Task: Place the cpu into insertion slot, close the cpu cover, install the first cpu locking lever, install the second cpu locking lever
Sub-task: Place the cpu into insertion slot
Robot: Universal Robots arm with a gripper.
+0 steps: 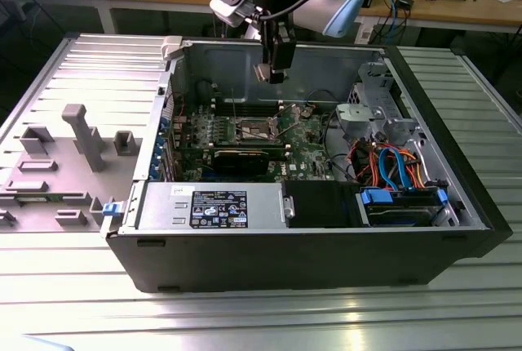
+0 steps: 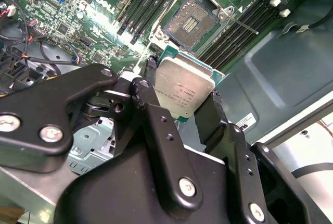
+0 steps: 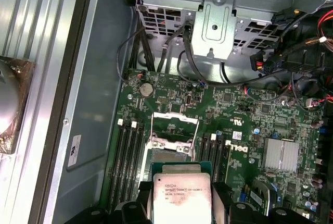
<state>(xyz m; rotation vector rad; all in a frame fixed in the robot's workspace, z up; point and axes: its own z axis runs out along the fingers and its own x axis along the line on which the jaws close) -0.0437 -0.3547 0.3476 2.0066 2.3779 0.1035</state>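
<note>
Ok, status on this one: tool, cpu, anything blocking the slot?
Tool shut on cpu, held above board. Insertion slot uncovered, empty. Nothing seen in the way.

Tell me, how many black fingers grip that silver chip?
2. In the first wrist view, one finger presses one edge of the cpu, the other finger the opposite edge. None seems hidden.
</note>
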